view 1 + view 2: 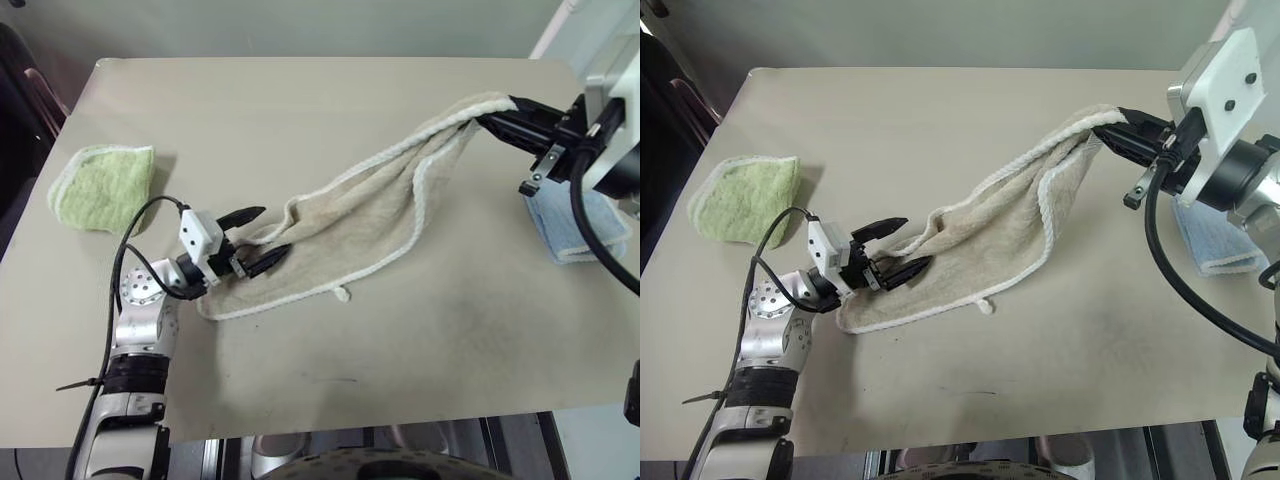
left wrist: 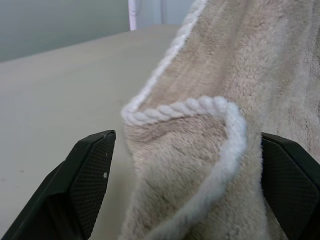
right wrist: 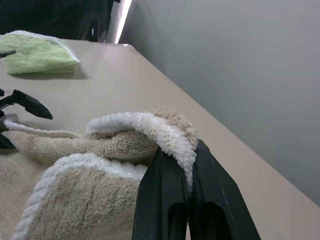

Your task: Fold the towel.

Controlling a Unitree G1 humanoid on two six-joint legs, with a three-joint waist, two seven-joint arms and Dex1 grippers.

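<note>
The beige towel (image 1: 370, 225) with white corded edging stretches slantwise over the table, its small loop tag (image 1: 343, 294) on the near edge. My right gripper (image 1: 503, 120) is shut on the towel's far right corner and holds it lifted off the table; the wrist view shows the cloth pinched between its fingers (image 3: 165, 200). My left gripper (image 1: 262, 238) stands open at the towel's near left end. A curled corner of the towel (image 2: 200, 150) sits between its two fingers (image 2: 85, 190), which are not closed on it.
A folded green towel (image 1: 105, 185) lies at the table's left side. A folded light blue towel (image 1: 575, 225) lies at the right edge, under my right arm. The table (image 1: 300, 100) is bare at the far side and along the near edge.
</note>
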